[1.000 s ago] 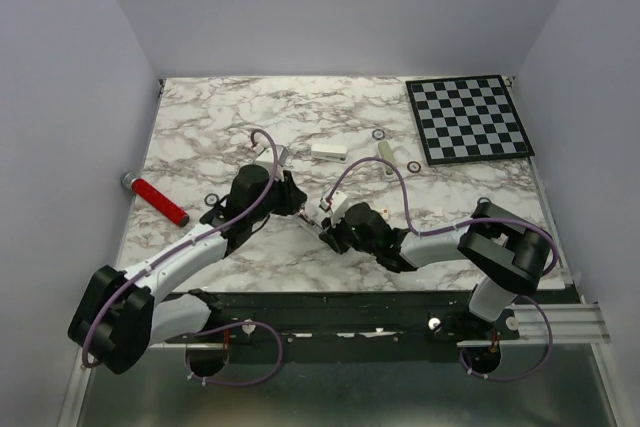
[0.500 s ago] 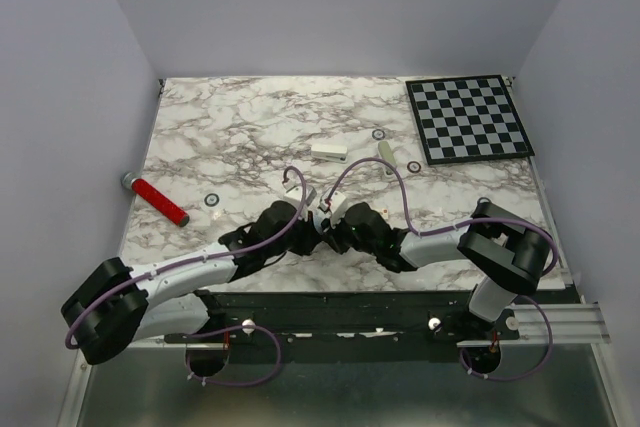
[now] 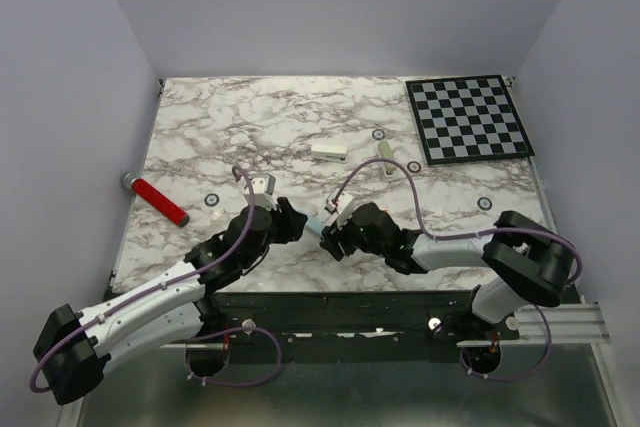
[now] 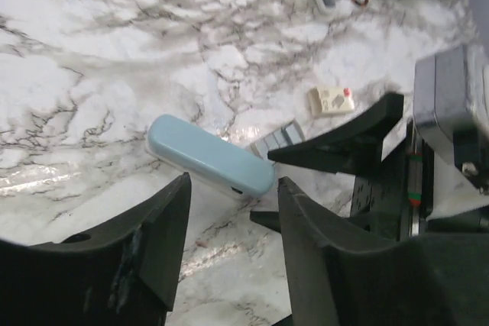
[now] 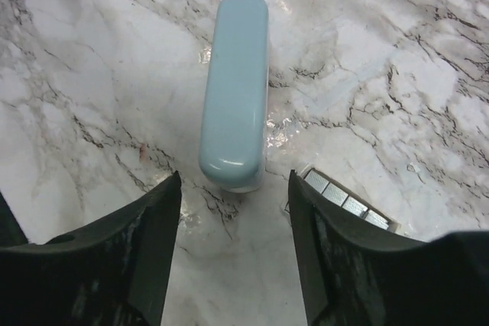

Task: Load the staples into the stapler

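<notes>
Grey metal strip of staples point(image 5: 348, 204) was seen lying flat and loose on the marble tabletop point(image 3: 220, 127), not loaded. It was placed just beside the near end of the pale blue stapler point(image 5: 235, 89), with a small gap between them in the right wrist view, and angled to the stapler's long axis. The stapler was laid flat on the tabletop near the front edge, between the two arms.

Right end effector point(image 5: 233, 185) was found open with nothing gripped. The stapler's end was lined up with the gap between its fingers point(image 5: 321, 250), and no contact with either finger was seen. The staples were located just off the tip of one finger; whether they touched it could not be told.

Left end effector point(image 4: 233, 188) was likewise found open and empty. It was pointed at the stapler's long side, with the stapler lying crosswise just past its fingertips.

A small white box with marks point(image 4: 331, 100) was seen beyond the staples, apart from them. Farther back, a white oblong block point(image 3: 329, 150) and a cream piece point(image 3: 384, 151) were laid mid-tabletop. A chessboard point(image 3: 468, 117) was placed at the far right corner, and a red cylinder point(image 3: 160, 202) at the left edge.
</notes>
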Available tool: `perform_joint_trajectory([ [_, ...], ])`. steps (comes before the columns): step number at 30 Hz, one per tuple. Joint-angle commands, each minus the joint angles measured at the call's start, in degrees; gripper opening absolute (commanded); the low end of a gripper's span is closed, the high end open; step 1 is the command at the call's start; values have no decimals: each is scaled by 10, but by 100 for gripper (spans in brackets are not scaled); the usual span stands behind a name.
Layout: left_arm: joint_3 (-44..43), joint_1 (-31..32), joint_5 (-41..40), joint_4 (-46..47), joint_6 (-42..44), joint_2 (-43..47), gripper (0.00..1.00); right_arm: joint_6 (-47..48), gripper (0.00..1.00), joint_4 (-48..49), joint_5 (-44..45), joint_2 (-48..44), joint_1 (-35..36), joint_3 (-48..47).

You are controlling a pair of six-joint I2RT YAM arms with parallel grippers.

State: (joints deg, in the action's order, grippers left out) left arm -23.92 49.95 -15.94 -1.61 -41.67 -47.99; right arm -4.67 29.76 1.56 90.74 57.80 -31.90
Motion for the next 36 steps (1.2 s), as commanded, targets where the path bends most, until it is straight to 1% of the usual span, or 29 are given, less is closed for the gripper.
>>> perform_joint_trajectory([
  [1, -35, -28, -110, -74, 2, 56, 62, -3, 68, -96, -11, -57, 4, -16],
  [2, -39, -36, -116, -88, 5, 68, 66, -3, 69, -116, -11, -65, 4, -23],
  [3, -44, -55, -119, -92, 11, 73, 71, -3, 71, -137, -12, -80, 3, -31],
  [5, -55, -78, -117, -103, 25, 87, 77, -1, 72, -201, -10, -90, 3, -66],
  [6, -59, -93, -114, -107, 31, 90, 82, 0, 72, -226, -11, -91, 3, -82],
  [7, -65, -123, -110, -110, 36, 94, 86, -3, 73, -274, -10, -88, 3, -97],
  [8, -67, -141, -98, -117, 49, 99, 88, -6, 73, -296, -9, -85, 3, -132],
  [9, -70, -156, -92, -118, 59, 102, 93, -10, 74, -330, -5, -79, 3, -146],
  [10, -77, -180, -89, -122, 67, 104, 95, -13, 74, -373, -4, -69, 2, -160],
  [12, -82, -194, -90, -131, 96, 112, 99, -21, 75, -411, -8, -58, 3, -204],
  [13, -87, -201, -93, -133, 105, 115, 99, -24, 75, -445, -10, -46, 3, -220],
  [16, -94, -214, -104, -140, 142, 125, 99, -32, 74, -506, -12, -22, 3, -272],
  [21, -101, -229, -109, -145, 184, 134, 99, -27, 72, -577, -13, 41, 3, -347],
  [22, -108, -231, -113, -147, 196, 133, 99, -25, 72, -606, -12, 51, 3, -377],
  [25, -111, -238, -119, -143, 216, 134, 99, -23, 72, -649, -7, 96, 2, -424],
  [29, -106, -244, -131, -122, 243, 138, 99, -22, 70, -675, -1, 130, 3, -462],
  [33, -87, -250, -133, -104, 240, 149, 99, -17, 66, -697, 8, 163, 3, -492],
  [36, -87, -257, -134, -97, 244, 152, 99, -16, 60, -706, 10, 180, 3, -504],
])
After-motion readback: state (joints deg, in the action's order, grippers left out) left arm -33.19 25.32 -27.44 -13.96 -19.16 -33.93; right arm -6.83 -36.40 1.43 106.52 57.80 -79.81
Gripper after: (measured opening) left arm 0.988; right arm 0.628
